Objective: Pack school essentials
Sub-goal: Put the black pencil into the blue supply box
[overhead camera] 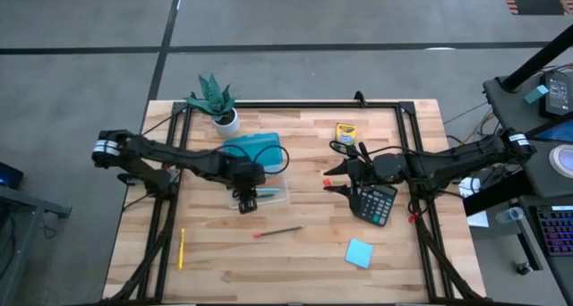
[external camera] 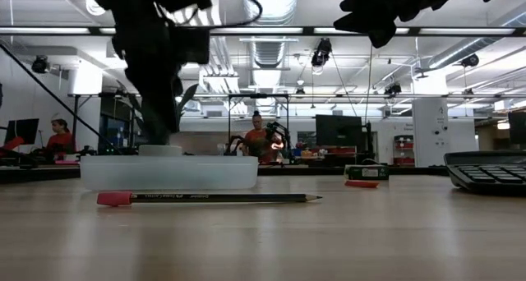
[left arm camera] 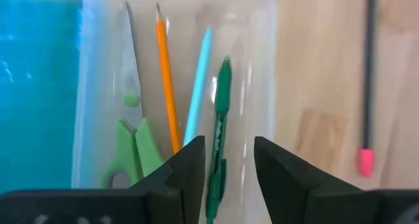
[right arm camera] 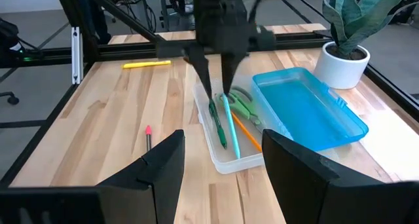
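Left tool (overhead camera: 249, 201) sits over the clear plastic tray (overhead camera: 279, 195) next to the blue translucent lid (overhead camera: 260, 148), mid-tabletop. Its fingers (left arm camera: 190, 171) are parted with a gap between them, straddling the dark green pen (left arm camera: 219, 135) without touching it; nothing gripped. In the right wrist view the same tool (right arm camera: 217, 76) points down into the tray (right arm camera: 222, 162), tips just above the pens.

Tray contents, left wrist view: green-handled scissors (left arm camera: 134, 135), orange pencil (left arm camera: 167, 80), light blue pen (left arm camera: 198, 86), dark green pen, all lying lengthwise side by side.

Right tool (overhead camera: 333, 179) hovers right of centre, beside the black calculator (overhead camera: 376, 204). Its fingers (right arm camera: 154, 171) stand wide apart, empty.

Loose on the wooden tabletop (overhead camera: 394, 270):
- black pencil with pink eraser tip (overhead camera: 279, 231), just in front of the tray, apart from it; the low view has it (external camera: 205, 198) lying flat in front of the tray (external camera: 168, 171)
- yellow pencil (overhead camera: 182, 249) near the left edge, well apart from the rest
- square blue sticky pad (overhead camera: 359, 252), front right
- yellow-green crayon box (overhead camera: 346, 131), back, behind the right tool

Small potted green plant in a white pot (overhead camera: 220, 105) at the back, just behind the lid.

Low view: people (external camera: 259, 141) in the room beyond the tabletop.
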### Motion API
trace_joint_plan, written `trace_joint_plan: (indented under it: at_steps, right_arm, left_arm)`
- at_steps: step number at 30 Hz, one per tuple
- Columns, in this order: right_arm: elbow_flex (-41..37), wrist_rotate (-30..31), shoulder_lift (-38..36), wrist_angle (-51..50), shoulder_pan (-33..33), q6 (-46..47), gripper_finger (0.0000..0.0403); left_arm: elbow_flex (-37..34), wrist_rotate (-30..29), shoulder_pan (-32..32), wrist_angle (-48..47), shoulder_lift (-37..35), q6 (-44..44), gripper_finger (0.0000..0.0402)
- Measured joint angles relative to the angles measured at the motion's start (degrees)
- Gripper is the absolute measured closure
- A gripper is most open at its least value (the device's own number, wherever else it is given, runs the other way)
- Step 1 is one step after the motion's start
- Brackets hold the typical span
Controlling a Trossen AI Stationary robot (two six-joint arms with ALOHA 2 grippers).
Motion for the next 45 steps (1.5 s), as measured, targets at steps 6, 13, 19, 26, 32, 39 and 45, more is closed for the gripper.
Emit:
trace_joint_plan:
  at_steps: [6,13,19,26,32,39,45]
  right_arm:
    - [-0.29,1.48,0.00,0.10,0.00,0.91,0.0211]
    - [-0.93,2.94,0.99,0.27,-0.02,3.09,0.0211]
    - [-0.35,2.96,3.50,0.39,-0.02,6.79,0.0211]
    - [3.21,2.50,9.68,-0.07,1.00,7.79,0.0211]
    - [6.24,-0.64,16.70,-0.15,6.29,8.20,0.0212]
    - [13.70,-0.18,26.34,-1.08,12.14,12.92,0.0212]
    - [27.53,-0.08,37.66,-14.13,13.31,11.07,0.0212]
  left_arm:
    - [-2.48,-6.86,-5.77,9.64,-6.62,2.72,0.0288]
    - [-9.62,-12.47,-11.18,33.52,-10.07,13.05,0.0288]
    - [-14.03,-14.02,-11.16,51.62,-10.11,26.53,0.0288]
    - [-15.32,-16.27,-11.16,55.58,-10.10,31.51,0.0288]
    - [-15.41,-16.28,-11.22,52.32,-10.48,31.48,0.0288]
    - [-15.40,-16.29,-11.33,49.09,-12.65,30.16,0.0288]
    - [-15.76,-16.25,-11.99,43.87,-16.40,26.44,0.0288]
